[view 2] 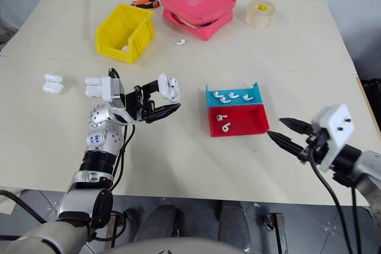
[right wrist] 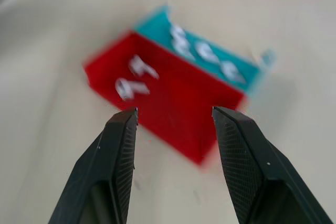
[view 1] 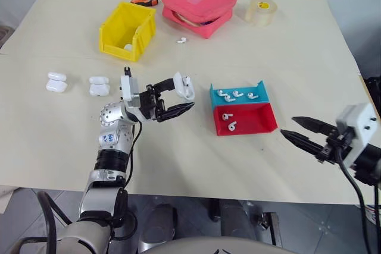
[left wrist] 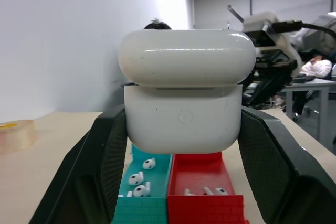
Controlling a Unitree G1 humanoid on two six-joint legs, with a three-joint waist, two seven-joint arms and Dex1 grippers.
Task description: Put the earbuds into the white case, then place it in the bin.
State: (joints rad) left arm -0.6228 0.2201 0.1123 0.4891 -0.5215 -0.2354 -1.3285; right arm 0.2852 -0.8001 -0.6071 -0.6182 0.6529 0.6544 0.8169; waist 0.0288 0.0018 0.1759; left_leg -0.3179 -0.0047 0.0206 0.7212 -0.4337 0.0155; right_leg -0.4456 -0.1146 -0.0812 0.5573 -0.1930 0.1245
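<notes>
White case [view 1: 183, 85] in left gripper [view 1: 178, 97], lid seemingly ajar

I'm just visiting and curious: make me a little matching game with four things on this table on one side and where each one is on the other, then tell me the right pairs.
Things:
1. white case
2. tape roll
3. loose earbud
4. pink pouch

Places:
A. at the table's far right
B. on the bare table between the yellow bin and the pink pouch
C. held off the table in the left claw, lid raised
D. at the far edge, right of the yellow bin

Pairs: 1-C, 2-A, 3-B, 4-D
</notes>
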